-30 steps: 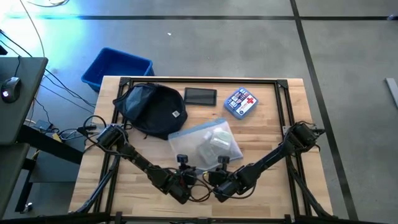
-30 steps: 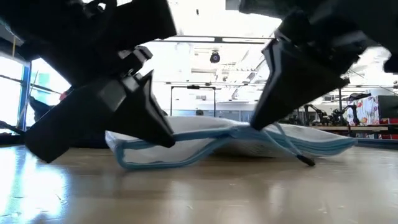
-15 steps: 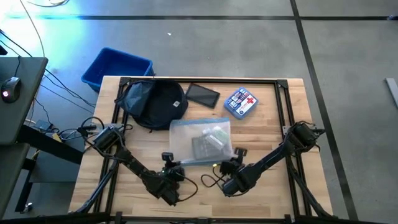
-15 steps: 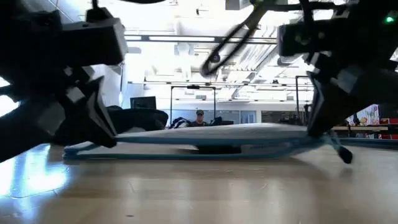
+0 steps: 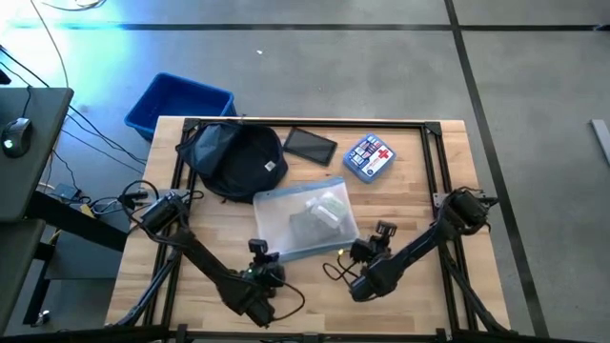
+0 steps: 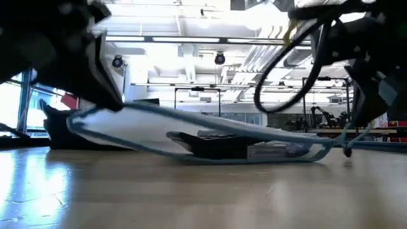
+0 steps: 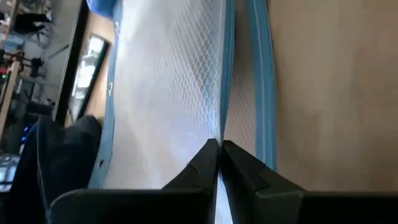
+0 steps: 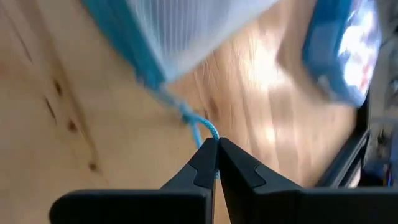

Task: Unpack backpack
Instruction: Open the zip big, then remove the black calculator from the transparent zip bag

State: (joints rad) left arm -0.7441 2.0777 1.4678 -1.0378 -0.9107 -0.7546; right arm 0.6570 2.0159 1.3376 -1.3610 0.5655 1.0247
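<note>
Left gripper [image 7: 219, 149] clamps the mesh pouch [image 5: 303, 222] edge; right gripper [image 8: 216, 149] pinches its blue cord [image 8: 202, 127]. Backpack [image 5: 236, 160] lies far left. Risk: uneven pulling could tear the cord free

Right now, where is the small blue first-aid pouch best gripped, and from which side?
Probably pinch the first-aid pouch across its shorter width, coming down from above on the right arm's side. It lies flat and slanted on the table, bare wood beside it there; the dark tablet sits close on its other side.
</note>
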